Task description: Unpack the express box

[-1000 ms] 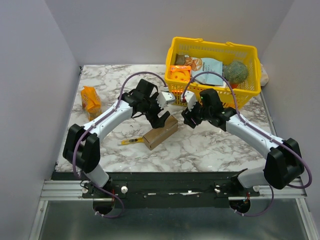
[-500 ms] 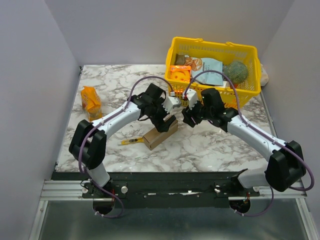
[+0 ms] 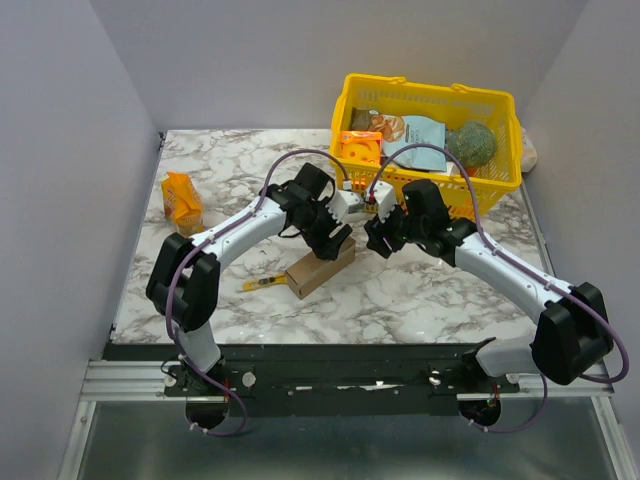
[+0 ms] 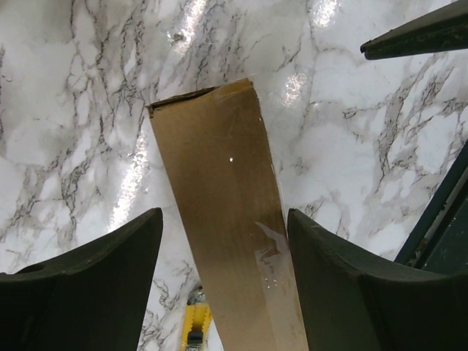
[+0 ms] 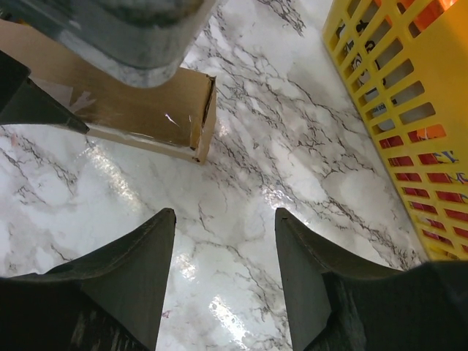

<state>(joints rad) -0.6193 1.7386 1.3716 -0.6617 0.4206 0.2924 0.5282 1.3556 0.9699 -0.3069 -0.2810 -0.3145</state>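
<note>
Top external view: you've got two arms, one express box, one small yellow tool, one orange packet and one yellow basket. The box is plain brown cardboard with glossy tape along the top, lying flat mid-table. Your left gripper straddles its far end with jaws wide, not clamped. Your right gripper hangs spread over marble just beside the box, empty. The left arm hides the box's far end. Basket contents are hard to make out.
</note>
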